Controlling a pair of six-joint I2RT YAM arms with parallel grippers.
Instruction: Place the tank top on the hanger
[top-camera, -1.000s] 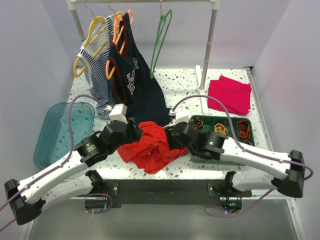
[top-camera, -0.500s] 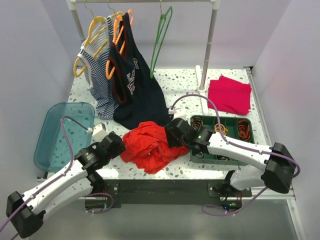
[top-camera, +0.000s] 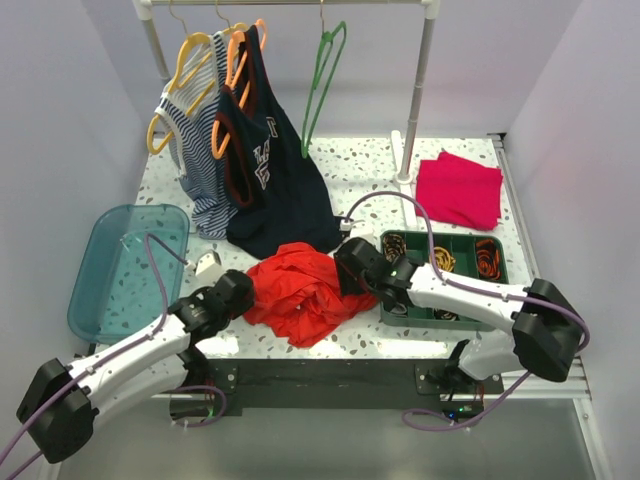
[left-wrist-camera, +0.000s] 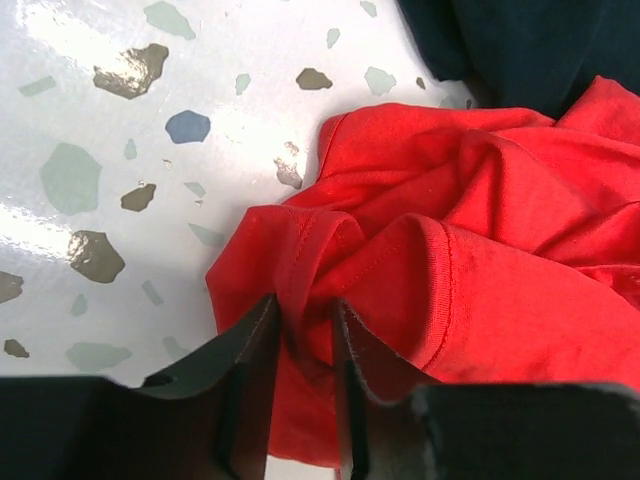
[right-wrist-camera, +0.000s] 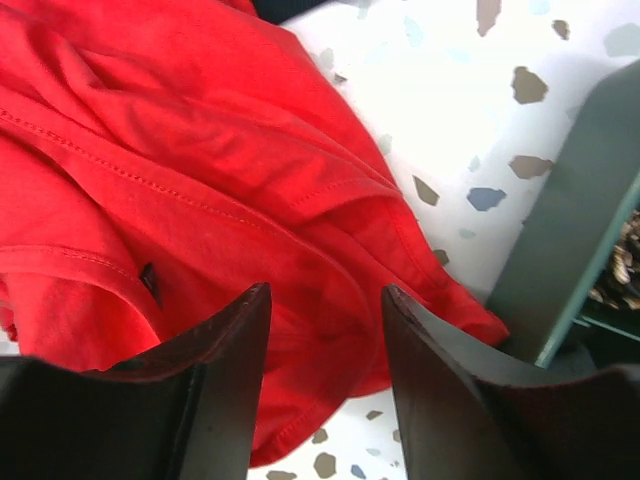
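Over the speckled table (top-camera: 370, 165), top view: the red-orange tank top (top-camera: 300, 295) lies crumpled near the front edge between both arms, touching a hanging navy tank top (top-camera: 275, 185); the green hanger (top-camera: 322, 80) hangs by its hook on the garment rack (top-camera: 419, 100), well behind. Left wrist view: the left gripper (left-wrist-camera: 305, 312) is closing around a raised fold of the garment's edge. Right wrist view: the right gripper (right-wrist-camera: 325, 300) stands with jaws apart over the garment's opposite edge, beside a dark green tray (right-wrist-camera: 570, 240).
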